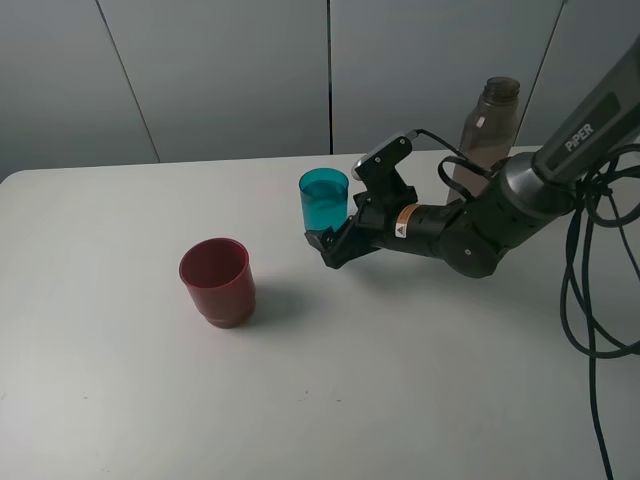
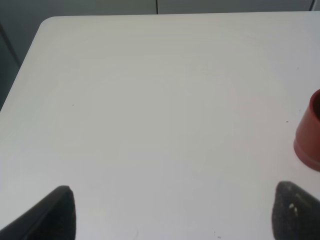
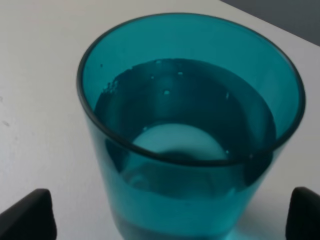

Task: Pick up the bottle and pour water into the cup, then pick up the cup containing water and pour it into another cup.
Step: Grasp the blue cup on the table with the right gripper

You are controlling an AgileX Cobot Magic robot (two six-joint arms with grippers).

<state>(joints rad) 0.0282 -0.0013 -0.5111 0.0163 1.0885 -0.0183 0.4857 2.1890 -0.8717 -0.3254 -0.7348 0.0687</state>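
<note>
The teal cup (image 1: 323,200) stands upright on the white table, holding water about halfway up. In the right wrist view it (image 3: 190,125) fills the frame. My right gripper (image 1: 335,240) is open, its two fingertips (image 3: 30,215) spread on either side of the cup's base with a gap on each side. The red cup (image 1: 216,280) stands empty to the left, and its edge shows in the left wrist view (image 2: 310,135). The grey-brown bottle (image 1: 490,125) stands upright behind my right arm. My left gripper (image 2: 175,215) is open and empty over bare table.
The white table (image 1: 120,380) reaches a grey wall at the back. Black cables (image 1: 600,300) hang at the right edge. My left arm is out of the exterior high view.
</note>
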